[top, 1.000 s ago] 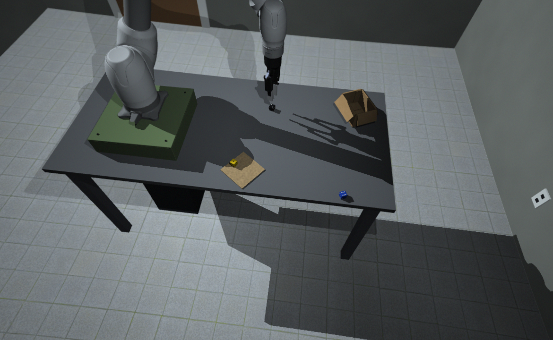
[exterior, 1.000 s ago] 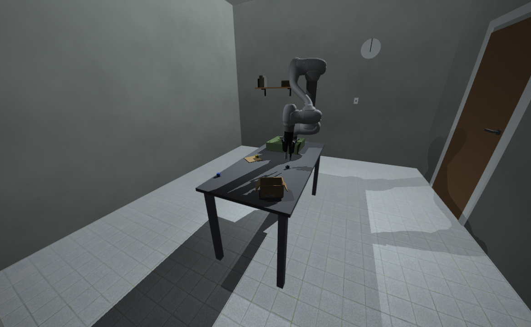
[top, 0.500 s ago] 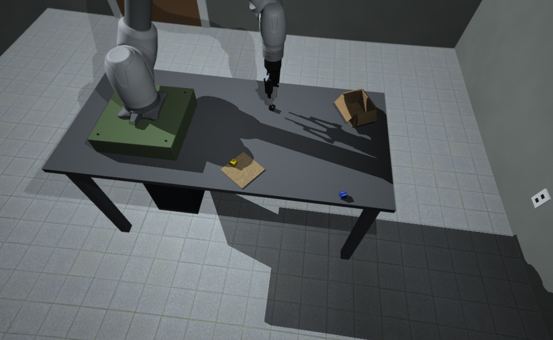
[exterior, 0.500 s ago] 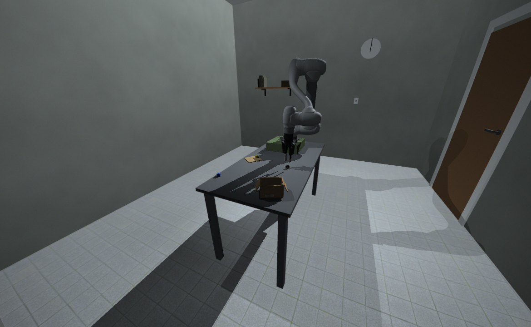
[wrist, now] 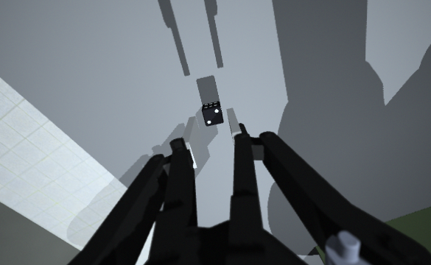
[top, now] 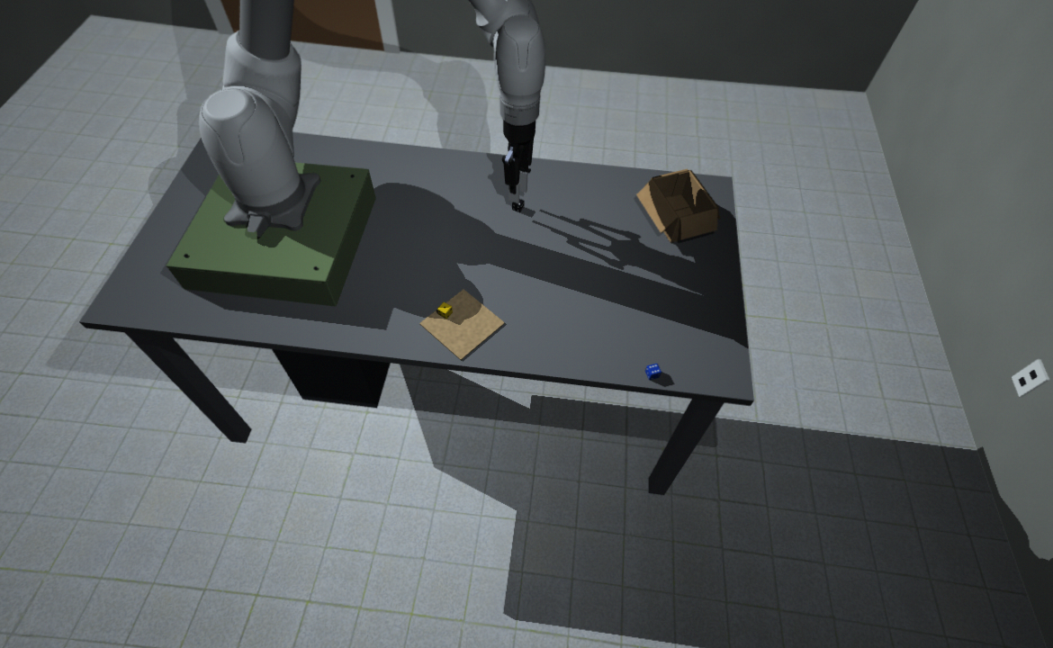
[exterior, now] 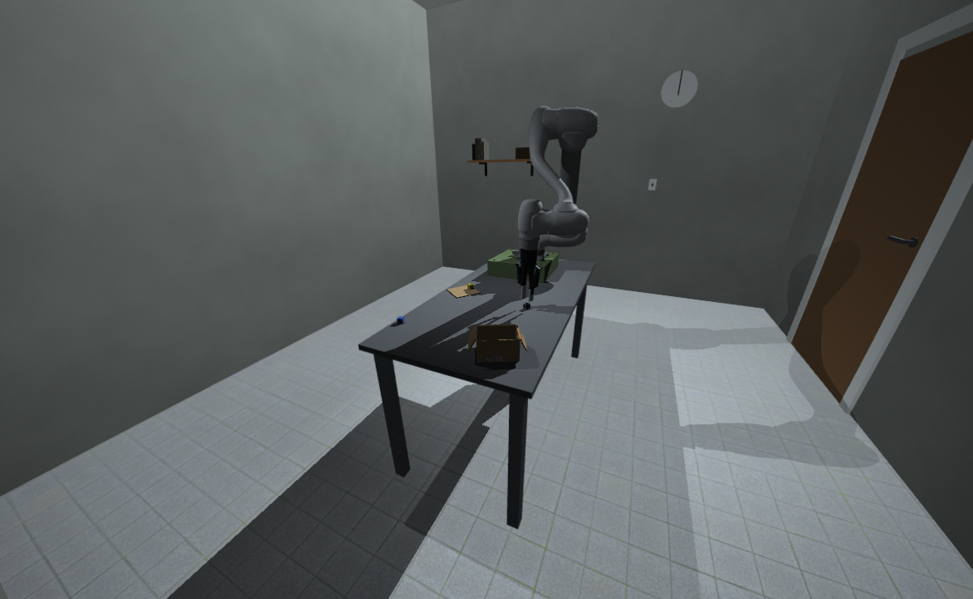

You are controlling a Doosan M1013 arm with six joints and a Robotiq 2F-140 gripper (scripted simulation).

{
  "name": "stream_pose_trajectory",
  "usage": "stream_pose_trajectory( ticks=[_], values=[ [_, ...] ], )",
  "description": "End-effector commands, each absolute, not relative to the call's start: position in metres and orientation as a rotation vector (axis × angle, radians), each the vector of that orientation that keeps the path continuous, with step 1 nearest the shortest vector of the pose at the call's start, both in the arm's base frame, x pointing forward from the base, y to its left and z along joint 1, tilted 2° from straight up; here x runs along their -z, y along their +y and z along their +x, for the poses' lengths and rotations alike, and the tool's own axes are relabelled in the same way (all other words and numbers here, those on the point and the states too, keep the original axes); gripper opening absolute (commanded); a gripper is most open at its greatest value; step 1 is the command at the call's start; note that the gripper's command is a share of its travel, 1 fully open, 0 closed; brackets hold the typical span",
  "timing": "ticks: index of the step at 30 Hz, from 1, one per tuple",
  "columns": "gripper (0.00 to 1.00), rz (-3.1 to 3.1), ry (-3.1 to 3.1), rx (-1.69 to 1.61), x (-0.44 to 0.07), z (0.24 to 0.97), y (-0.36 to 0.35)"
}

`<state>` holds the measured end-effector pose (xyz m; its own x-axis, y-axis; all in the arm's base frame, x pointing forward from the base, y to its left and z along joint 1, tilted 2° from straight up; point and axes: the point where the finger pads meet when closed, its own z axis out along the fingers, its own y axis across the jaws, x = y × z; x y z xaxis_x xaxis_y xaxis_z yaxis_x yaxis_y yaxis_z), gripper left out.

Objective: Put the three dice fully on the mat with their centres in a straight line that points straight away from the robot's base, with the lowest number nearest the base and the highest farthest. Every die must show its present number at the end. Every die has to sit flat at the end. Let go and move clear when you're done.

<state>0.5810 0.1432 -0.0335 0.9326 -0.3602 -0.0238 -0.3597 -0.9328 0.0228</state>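
Observation:
A black die [top: 518, 206] lies on the dark table at its far side, showing two pips on top in the wrist view [wrist: 212, 114]. My gripper [wrist: 213, 123] hangs just above it, pointing down. Its fingers are narrowed to a gap a little wider than the die, with nothing between them. It also shows in the top view [top: 517, 192]. A yellow die [top: 444, 309] sits at the middle of the near-base edge of the tan mat [top: 463, 324]. A blue die [top: 652, 370] lies near the table's front right edge.
An open cardboard box [top: 678, 205] stands at the table's far right corner. The arm's green base block [top: 276, 233] fills the left end of the table. The black die is close to the table's far edge.

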Motion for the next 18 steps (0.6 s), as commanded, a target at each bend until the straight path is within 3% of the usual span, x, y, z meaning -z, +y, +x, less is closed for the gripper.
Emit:
stream_pose_trajectory(
  ticks=[1, 18],
  values=[
    [0.32, 3.071, -0.572, 0.042, 0.036, 0.581, 0.143],
    [0.32, 3.071, -0.572, 0.042, 0.046, 0.581, 0.143]
  ],
)
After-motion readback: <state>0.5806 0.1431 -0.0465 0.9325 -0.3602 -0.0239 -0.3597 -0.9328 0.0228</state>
